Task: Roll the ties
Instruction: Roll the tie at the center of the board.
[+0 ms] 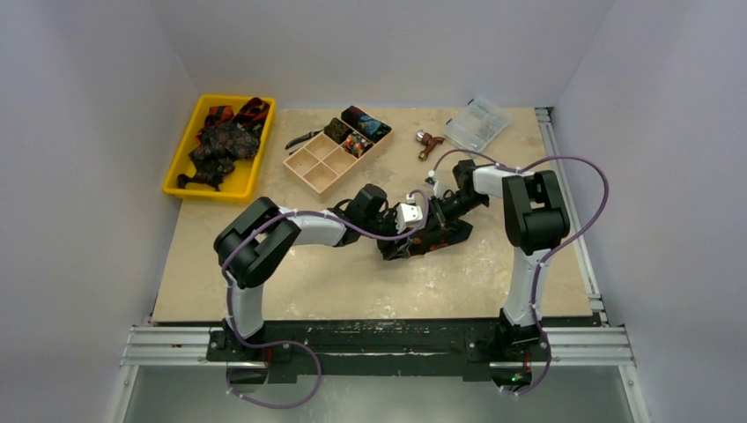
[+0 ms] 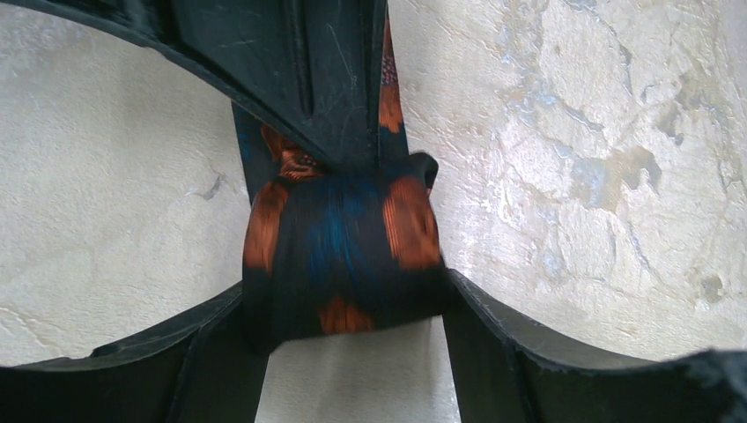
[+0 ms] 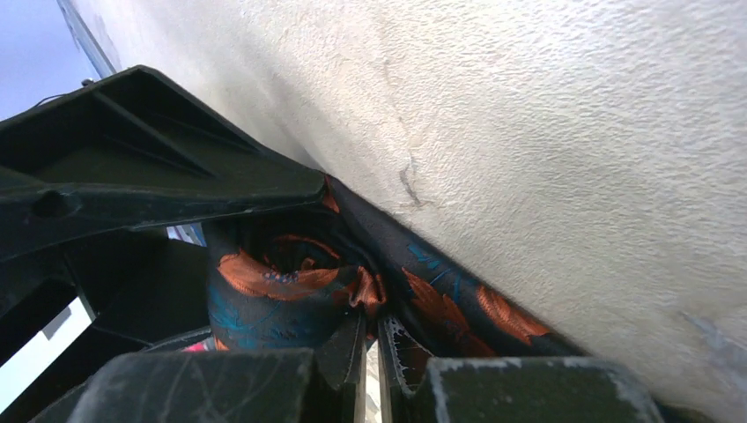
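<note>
A black tie with orange blotches and blue streaks [image 1: 433, 238] lies mid-table, partly wound into a roll [image 2: 343, 256]. My left gripper [image 2: 345, 291] has a finger on each side of the roll and grips it. My right gripper [image 3: 377, 319] comes in from the opposite side, its jaws almost together, pinching tie fabric at the roll's end [image 3: 264, 300]. The unrolled tail [image 3: 467, 308] runs along the table. One right finger [image 2: 326, 79] lies over the tie in the left wrist view. In the top view both grippers meet at the tie, left [image 1: 407, 231] and right [image 1: 438, 218].
A yellow tray [image 1: 179, 172] at back left holds several loose ties [image 1: 220, 141]. A beige compartment box [image 1: 319, 169] holds rolled ties [image 1: 361, 128]. Pliers [image 1: 304, 138], a small brown tool [image 1: 428, 141] and a clear plastic box [image 1: 477, 123] lie at the back. Purple cables [image 1: 581, 176] loop off the arms.
</note>
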Controlling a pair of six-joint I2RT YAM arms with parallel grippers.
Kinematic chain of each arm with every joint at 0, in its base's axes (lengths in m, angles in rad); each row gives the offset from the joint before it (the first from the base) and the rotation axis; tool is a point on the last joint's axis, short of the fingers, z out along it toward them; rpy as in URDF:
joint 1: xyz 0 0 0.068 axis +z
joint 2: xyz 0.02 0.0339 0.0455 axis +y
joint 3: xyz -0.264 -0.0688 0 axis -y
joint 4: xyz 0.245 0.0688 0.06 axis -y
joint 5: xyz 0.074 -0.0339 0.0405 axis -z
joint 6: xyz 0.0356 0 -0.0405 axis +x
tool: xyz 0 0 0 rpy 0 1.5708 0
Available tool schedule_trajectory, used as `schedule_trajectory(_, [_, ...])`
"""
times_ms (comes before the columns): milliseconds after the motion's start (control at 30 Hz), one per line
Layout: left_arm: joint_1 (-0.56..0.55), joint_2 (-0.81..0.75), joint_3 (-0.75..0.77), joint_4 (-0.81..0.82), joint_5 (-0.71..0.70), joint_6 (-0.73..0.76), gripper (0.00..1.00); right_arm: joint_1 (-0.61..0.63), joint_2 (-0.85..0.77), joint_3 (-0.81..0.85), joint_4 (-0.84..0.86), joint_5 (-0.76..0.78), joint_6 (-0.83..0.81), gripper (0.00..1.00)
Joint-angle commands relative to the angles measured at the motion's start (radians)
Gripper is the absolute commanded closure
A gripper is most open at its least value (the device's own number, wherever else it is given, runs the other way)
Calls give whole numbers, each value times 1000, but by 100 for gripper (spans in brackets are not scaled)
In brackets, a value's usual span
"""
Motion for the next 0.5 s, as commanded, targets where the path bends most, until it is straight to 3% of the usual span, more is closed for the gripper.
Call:
schedule_trajectory(0, [10, 21, 8, 40, -12, -9, 36, 13, 63, 4, 81, 280, -45, 100])
schedule_trajectory(200, [10, 24, 21, 83, -3, -43, 35, 19, 81, 34, 79, 315, -36, 100])
schedule_trajectory(467, [10, 44, 28, 196, 23, -242, 31, 34, 63, 10, 101, 339, -40, 100])
